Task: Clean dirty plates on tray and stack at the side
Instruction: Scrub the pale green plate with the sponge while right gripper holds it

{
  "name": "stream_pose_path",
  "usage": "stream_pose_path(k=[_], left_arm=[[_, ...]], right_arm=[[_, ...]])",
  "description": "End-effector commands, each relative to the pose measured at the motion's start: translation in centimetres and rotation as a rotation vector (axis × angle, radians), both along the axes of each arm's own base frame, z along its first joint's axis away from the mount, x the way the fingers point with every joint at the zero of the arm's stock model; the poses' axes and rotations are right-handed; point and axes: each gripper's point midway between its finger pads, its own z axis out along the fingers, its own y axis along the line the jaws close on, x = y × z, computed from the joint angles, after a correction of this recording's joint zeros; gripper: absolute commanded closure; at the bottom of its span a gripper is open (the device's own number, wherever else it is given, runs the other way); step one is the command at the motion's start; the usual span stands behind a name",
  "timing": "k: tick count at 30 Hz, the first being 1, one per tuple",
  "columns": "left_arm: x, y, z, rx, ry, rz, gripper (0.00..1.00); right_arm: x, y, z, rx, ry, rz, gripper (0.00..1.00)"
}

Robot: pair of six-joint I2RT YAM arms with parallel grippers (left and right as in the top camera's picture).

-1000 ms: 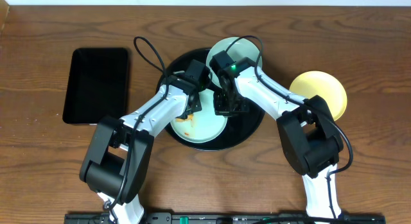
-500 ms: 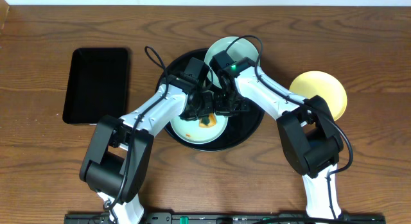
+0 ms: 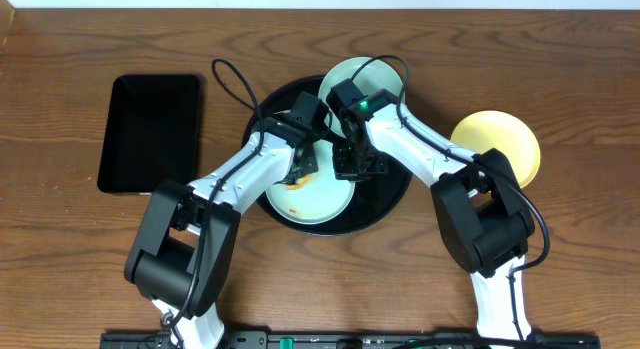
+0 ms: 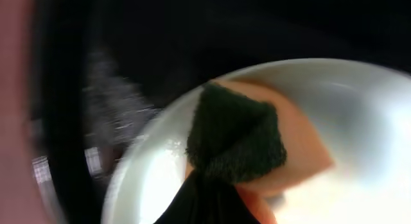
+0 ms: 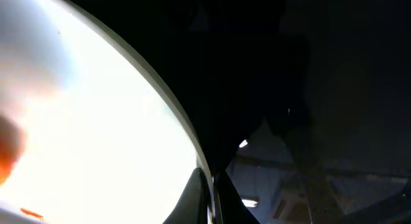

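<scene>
The left gripper (image 3: 303,167) is clenching an orange-and-green sponge (image 4: 237,137) against the sauce-streaked mint plate (image 3: 315,201), which is lying in the near half of the round black tray (image 3: 388,204). The right gripper (image 3: 350,171) is pinching that plate's rim. A second mint plate (image 3: 340,77) is sitting at the tray's far edge, and the yellow plate (image 3: 500,139) is resting right of the tray.
</scene>
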Motion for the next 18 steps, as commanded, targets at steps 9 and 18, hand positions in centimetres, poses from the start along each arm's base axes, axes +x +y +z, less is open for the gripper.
stream_pose_path(k=[9, 18], left_arm=[[-6.7, -7.0, -0.3, -0.429, 0.34, -0.219, 0.93], [-4.1, -8.8, 0.4, -0.528, 0.235, -0.237, 0.92]], right_arm=[[-0.6, -0.8, -1.0, -0.039, 0.017, 0.009, 0.99], [-0.7, -0.8, -0.9, -0.041, 0.02, 0.01, 0.99]])
